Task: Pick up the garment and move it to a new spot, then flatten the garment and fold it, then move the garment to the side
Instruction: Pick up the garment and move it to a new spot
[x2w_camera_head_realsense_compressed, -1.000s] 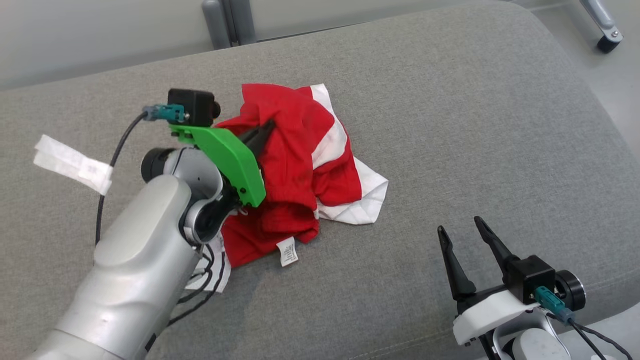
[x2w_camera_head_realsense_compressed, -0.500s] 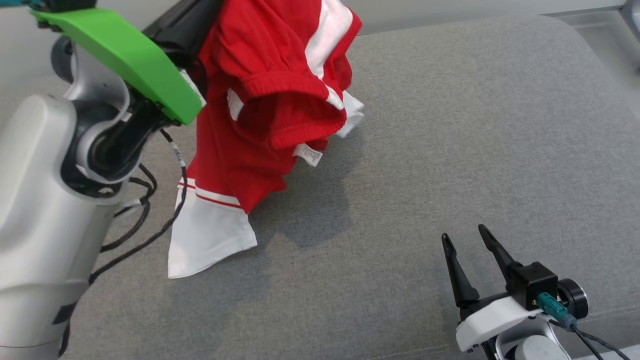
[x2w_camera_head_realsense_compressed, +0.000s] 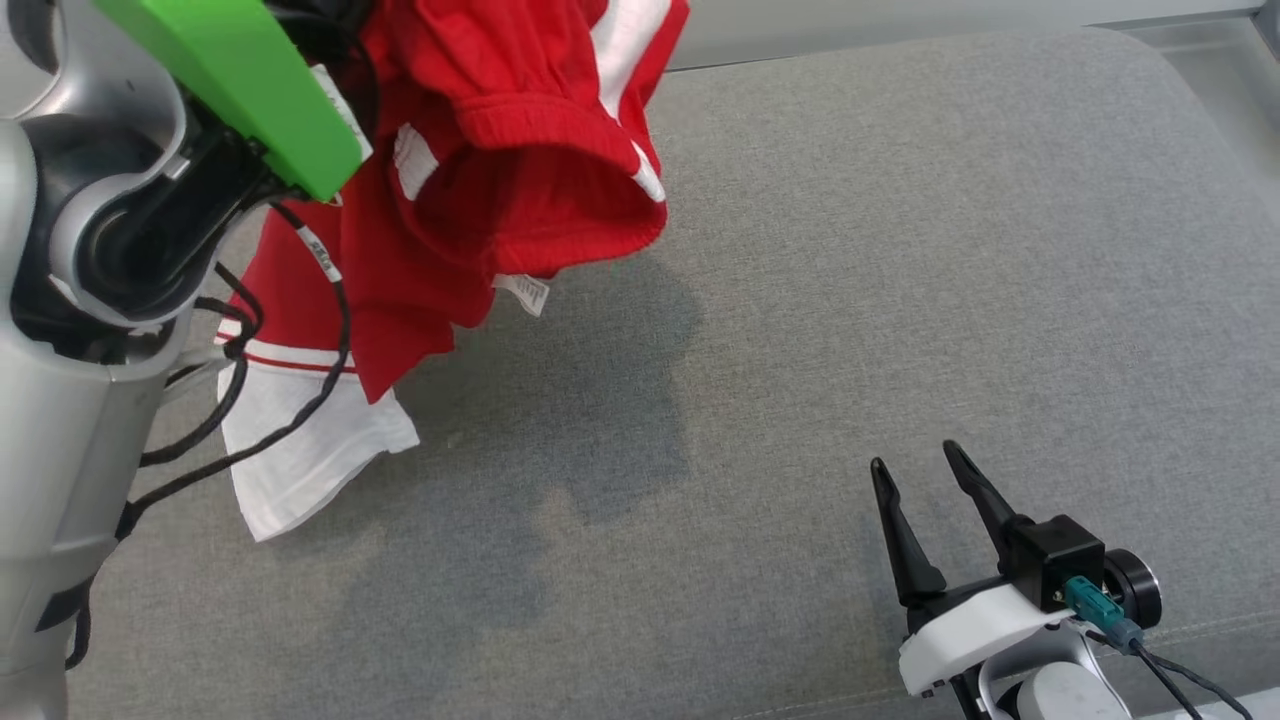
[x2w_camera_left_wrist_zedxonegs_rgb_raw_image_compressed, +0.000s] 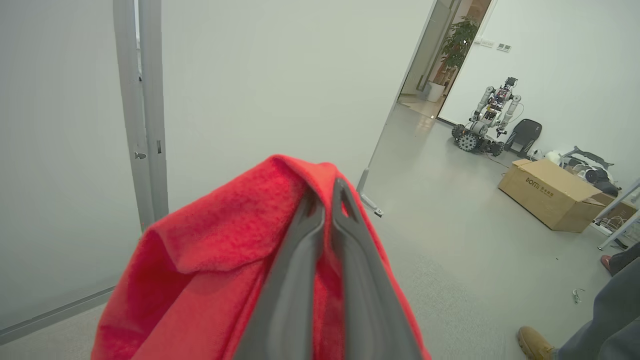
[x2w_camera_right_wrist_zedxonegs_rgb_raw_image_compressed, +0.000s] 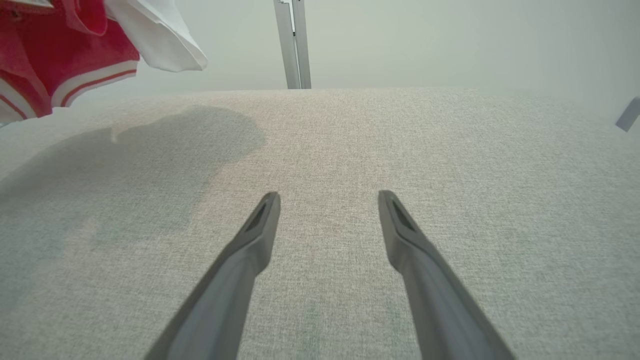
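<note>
Garment (x2w_camera_head_realsense_compressed: 500, 170) has a white care tag (x2w_camera_head_realsense_compressed: 525, 292) hanging at its lower edge, print too small to read. In the left wrist view the box (x2w_camera_left_wrist_zedxonegs_rgb_raw_image_compressed: 550, 200) on the floor carries lettering that looks like "DOMI". Left gripper (x2w_camera_left_wrist_zedxonegs_rgb_raw_image_compressed: 327, 192) has its fingers pinched together on a red fold, and the garment hangs from it above the grey cushion (x2w_camera_head_realsense_compressed: 900, 250) at upper left of the head view. The white hem (x2w_camera_head_realsense_compressed: 300, 460) is lowest; can't tell if it touches the cushion. Green bracket (x2w_camera_head_realsense_compressed: 240, 85) and cables (x2w_camera_head_realsense_compressed: 235, 400) cover part of the garment. Right gripper (x2w_camera_head_realsense_compressed: 914, 455) is low over the cushion at lower right, fingers apart, holding nothing, well apart from the garment. In the background are another wheeled robot (x2w_camera_left_wrist_zedxonegs_rgb_raw_image_compressed: 485, 122), a plant (x2w_camera_left_wrist_zedxonegs_rgb_raw_image_compressed: 457, 42), and a person's shoe (x2w_camera_left_wrist_zedxonegs_rgb_raw_image_compressed: 535, 342).
</note>
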